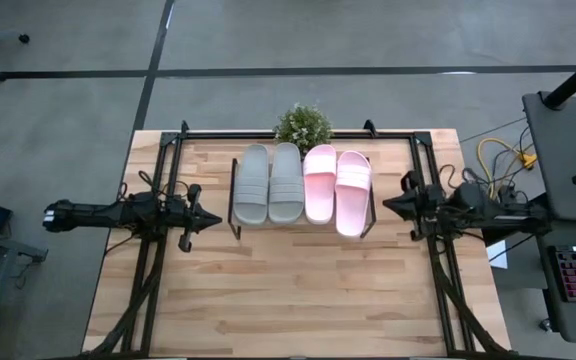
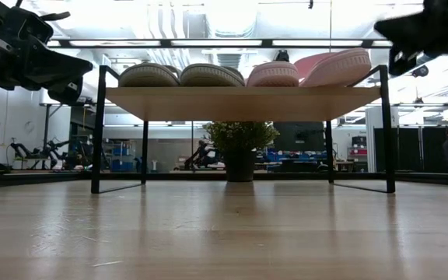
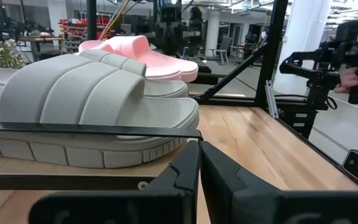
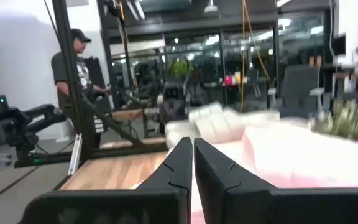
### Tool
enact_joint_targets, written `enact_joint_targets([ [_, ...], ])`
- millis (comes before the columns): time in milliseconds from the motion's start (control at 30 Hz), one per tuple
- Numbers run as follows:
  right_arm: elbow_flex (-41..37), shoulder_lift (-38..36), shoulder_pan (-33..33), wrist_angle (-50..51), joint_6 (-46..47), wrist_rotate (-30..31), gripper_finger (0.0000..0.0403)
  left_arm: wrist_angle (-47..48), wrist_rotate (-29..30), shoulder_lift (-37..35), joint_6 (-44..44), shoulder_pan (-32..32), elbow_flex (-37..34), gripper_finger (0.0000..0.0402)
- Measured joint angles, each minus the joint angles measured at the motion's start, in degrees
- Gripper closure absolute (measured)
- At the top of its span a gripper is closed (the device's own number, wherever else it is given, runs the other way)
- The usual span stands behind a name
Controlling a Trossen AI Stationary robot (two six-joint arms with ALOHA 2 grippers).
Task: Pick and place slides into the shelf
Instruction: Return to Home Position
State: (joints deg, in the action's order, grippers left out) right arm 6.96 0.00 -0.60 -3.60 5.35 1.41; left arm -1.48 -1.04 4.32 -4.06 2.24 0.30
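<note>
My left arm (image 1: 118, 212) lies level at the shelf's (image 2: 239, 103) 9 o'clock, left gripper (image 1: 206, 218) clenched empty. My right arm (image 1: 478, 205) mirrors it at 3 o'clock, right gripper (image 1: 388, 205) clenched too. On the shelf I count two grey slides (image 1: 252, 185) and two pink slides (image 1: 320, 183).

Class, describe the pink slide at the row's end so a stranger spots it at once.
Find the wooden table, then the low black-legged shelf standing on it. In its row of four, take the pink slide at the end nearest the right gripper; unlike its level pink neighbour, it sits tilted.
</note>
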Motion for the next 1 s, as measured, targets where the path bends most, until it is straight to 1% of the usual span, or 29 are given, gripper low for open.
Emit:
enact_joint_targets([
  [133, -3.38, 0.01, 0.0, -2.01, 2.74, -0.25, 0.0394, -0.02, 0.07, -0.08, 0.0, 0.0, 0.0, 0.0402],
  [233, -6.5, 0.05, 0.0, -7.27, 3.82, -0.28, 0.0394, -0.05, 0.07, -0.07, 0.0, 0.0, 0.0, 0.0402],
  [333, -6.49, 0.07, 0.0, -8.13, 2.76, -0.3, 0.0395, -0.07, 0.09, -0.09, 0.0, 0.0, -0.02, 0.0402],
  [533, -6.45, 0.14, 0.0, -6.06, 2.75, -0.31, 0.0394, -0.07, 0.11, 0.03, -0.01, 0.0, 0.0, 0.0402],
  [767, -6.47, 0.92, 0.0, 1.07, 10.43, -0.26, 0.0394, -0.09, 0.11, 0.02, 0.0, 0.0, 0.0, 0.0402],
  [833, -6.45, 1.28, 0.0, 0.25, 11.21, -0.28, 0.0394, -0.09, 0.13, 0.04, -0.01, 0.0, 0.0, 0.0402],
  [1000, -6.45, 1.17, 0.0, -0.27, 9.81, 1.04, 0.0394, -0.11, 0.13, 0.02, -0.02, 0.0, 0.0, 0.0402],
])
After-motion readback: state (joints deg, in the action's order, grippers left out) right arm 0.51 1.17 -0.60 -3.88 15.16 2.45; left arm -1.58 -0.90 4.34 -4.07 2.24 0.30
